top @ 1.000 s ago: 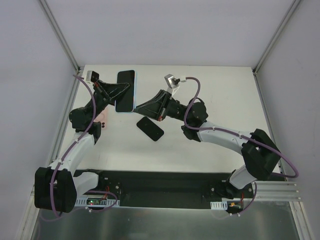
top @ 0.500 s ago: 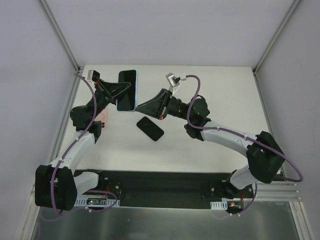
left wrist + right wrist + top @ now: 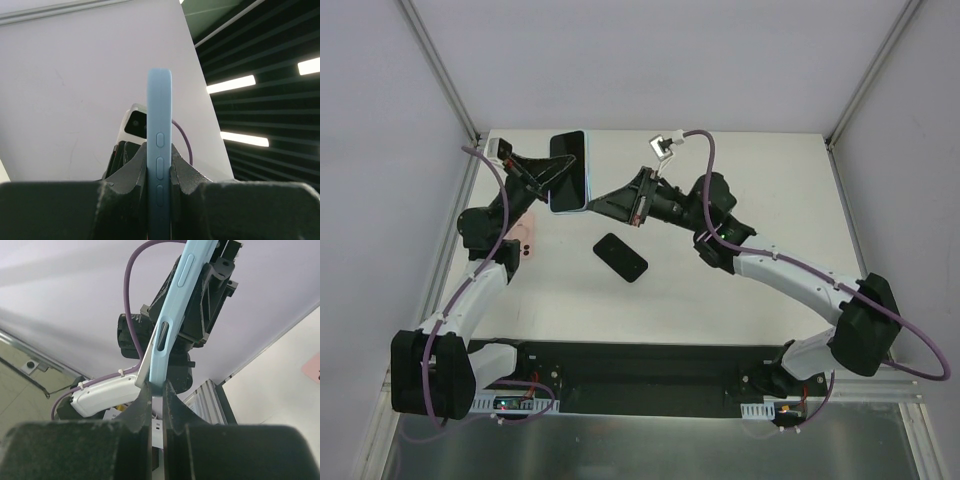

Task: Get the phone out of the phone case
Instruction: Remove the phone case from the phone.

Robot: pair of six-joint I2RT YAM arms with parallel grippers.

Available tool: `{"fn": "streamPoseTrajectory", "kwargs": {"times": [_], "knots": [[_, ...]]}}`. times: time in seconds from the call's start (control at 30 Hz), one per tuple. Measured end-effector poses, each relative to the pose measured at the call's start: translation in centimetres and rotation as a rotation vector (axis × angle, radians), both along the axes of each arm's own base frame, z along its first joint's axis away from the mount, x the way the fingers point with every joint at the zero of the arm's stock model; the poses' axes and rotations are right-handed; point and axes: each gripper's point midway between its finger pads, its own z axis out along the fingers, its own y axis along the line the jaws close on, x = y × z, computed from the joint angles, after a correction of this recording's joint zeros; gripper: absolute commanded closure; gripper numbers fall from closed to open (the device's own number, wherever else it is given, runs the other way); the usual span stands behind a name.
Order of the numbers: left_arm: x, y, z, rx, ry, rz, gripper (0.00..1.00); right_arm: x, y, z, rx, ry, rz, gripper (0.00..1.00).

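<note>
Your left gripper [image 3: 548, 172] is clenched on the light-blue phone case [image 3: 568, 209], holding it in the air above the far-left part of the white table [image 3: 770, 200]. From the overhead view the dark-screened phone [image 3: 570, 165] sits inside the case, glass facing up towards the camera, with the blue rim showing along its lower edge.

In your left wrist view the case [image 3: 159, 115] stands edge-on, its side buttons facing you, squeezed between the two black fingers [image 3: 132, 170] on either side.

Your right gripper [image 3: 603, 207] is pinched nearly closed on the case's lower right corner, coming in from the right. Its wrist view shows the case [image 3: 175, 305] rising at a slant from between the fingers [image 3: 140, 410] – and a thin grey sliver [image 3: 145, 365] stands away from the blue edge just above them. You cannot tell from here whether that sliver is the phone's own edge.

On the table below, a black flat rounded slab [image 3: 620, 257] lies at an angle, well apart from both grippers. A small pink patch [image 3: 525, 236] lies beside your left arm.
</note>
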Motion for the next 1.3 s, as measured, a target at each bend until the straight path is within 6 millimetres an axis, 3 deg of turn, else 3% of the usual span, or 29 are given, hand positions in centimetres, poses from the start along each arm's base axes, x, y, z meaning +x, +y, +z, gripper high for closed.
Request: {"fn": "streamPoseTrajectory", "kwargs": {"times": [0.3,0.47,0.63,1.3], "knots": [[0.4,0.4,-0.3,0.004,0.024,0.008,1.0,0.9,0.4,0.2,-0.182,0.098,-0.093,0.98],[0.6,0.0,-1.4,0.033,0.09,-0.021,1.0,1.0,0.3,-0.8,-0.245,0.136,-0.108,0.81],[0.4,-0.2,-2.2,0.068,0.12,-0.029,1.0,1.3,0.9,-1.9,-0.287,0.165,-0.111,0.79],[1.5,0.9,-4.7,0.056,0.183,0.06,1.0,2.9,2.4,-3.9,-0.31,0.228,-0.132,0.71]]}}
